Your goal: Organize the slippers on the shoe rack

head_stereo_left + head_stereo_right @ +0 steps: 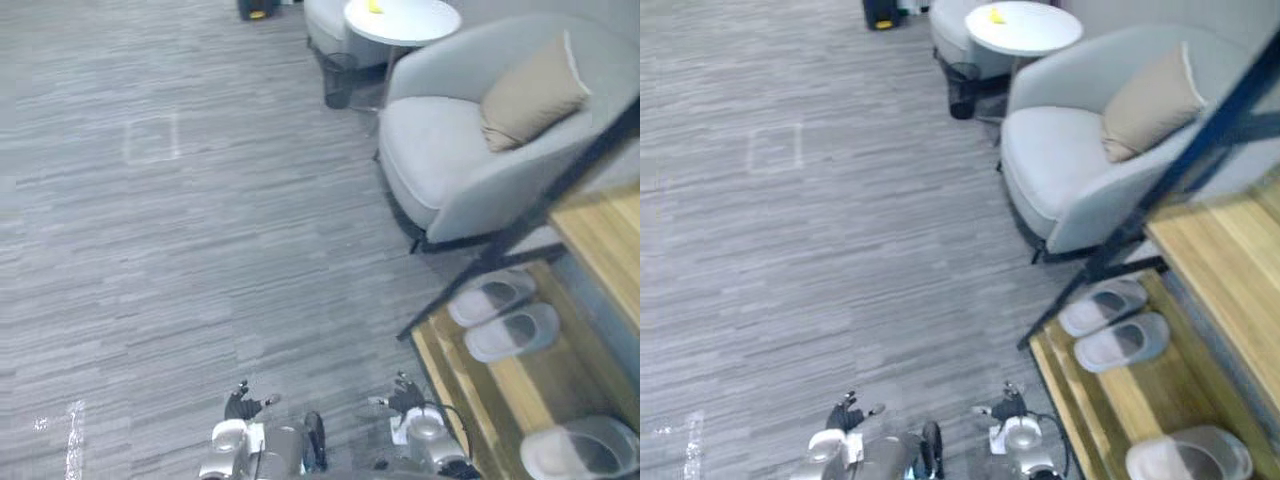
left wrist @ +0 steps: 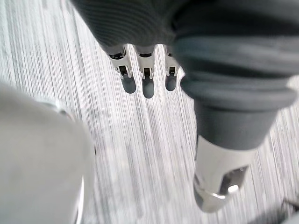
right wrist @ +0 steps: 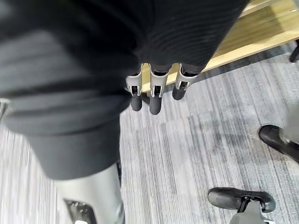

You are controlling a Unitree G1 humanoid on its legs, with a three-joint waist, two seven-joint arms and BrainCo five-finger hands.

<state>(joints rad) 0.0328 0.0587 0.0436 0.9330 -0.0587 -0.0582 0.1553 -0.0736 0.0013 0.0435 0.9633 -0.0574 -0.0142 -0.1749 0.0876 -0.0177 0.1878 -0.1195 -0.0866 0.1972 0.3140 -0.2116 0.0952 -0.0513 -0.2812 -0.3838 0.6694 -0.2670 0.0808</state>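
progress looks partial, as a judgement; one grey slipper (image 1: 490, 297) and a second slipper (image 1: 512, 332) lie side by side, touching or nearly so, on the low wooden board of the shoe rack (image 1: 525, 390); a third slipper (image 1: 580, 450) sits further along the same board, well apart from them; its partner cannot be made out, so pairing and straightening probably are left; the left hand (image 1: 240, 405) and right hand (image 1: 405, 400) hang low over the carpet (image 1: 150, 250), fingers straight and slack, nothing in either; the right wrist view adds the rack's wooden edge just past its fingers (image 3: 154, 105); the eye views alone give the armchair (image 1: 450, 160) and its cushion (image 1: 530, 95) beside the rack.
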